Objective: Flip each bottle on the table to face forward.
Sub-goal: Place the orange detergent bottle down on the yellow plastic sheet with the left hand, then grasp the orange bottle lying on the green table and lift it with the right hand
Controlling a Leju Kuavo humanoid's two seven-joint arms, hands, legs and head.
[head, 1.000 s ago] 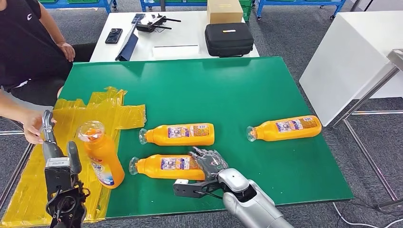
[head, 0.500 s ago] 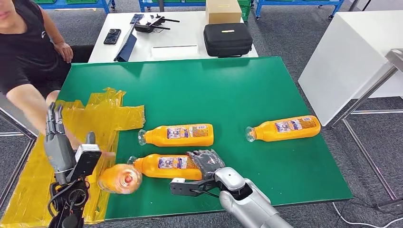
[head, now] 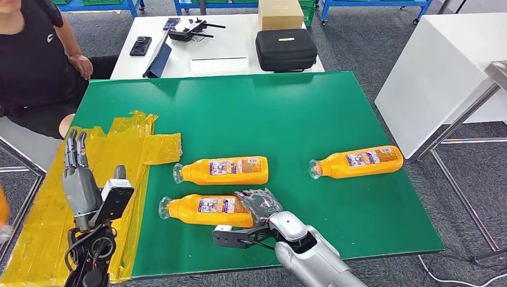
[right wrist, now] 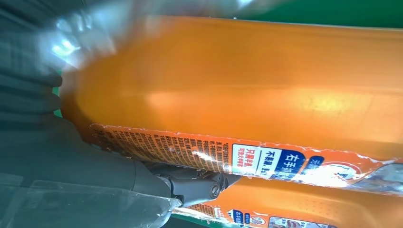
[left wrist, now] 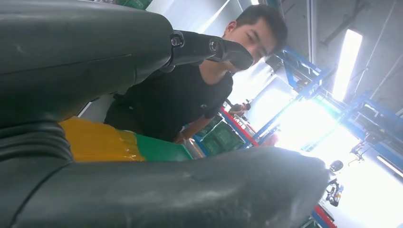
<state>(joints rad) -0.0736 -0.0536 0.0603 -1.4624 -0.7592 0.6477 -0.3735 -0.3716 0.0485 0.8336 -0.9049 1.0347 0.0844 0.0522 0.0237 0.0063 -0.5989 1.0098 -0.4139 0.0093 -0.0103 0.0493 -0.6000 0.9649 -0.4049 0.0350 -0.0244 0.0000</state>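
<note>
Three orange bottles lie on their sides on the green table (head: 287,113), caps pointing left. My right hand (head: 260,203) grips the base end of the nearest bottle (head: 203,209), fingers over the top and thumb on the near side. In the right wrist view that bottle (right wrist: 237,85) is close up with its label showing. The middle bottle (head: 224,170) lies just behind it, and the third bottle (head: 359,160) is off to the right. My left hand (head: 78,179) is raised over the yellow tape, fingers straight up, holding nothing; it also appears in the left wrist view (left wrist: 119,185).
Yellow tape (head: 125,149) covers the table's left part. A person (head: 36,60) sits at the far left corner. An orange blur (head: 3,209) shows at the left edge. A white table (head: 227,42) behind holds a black case, a box and a phone.
The bottle beside my left hand tipped over and has left the table. The person's arm has pulled back. My left hand turned and shifted slightly with its fingers up.
</note>
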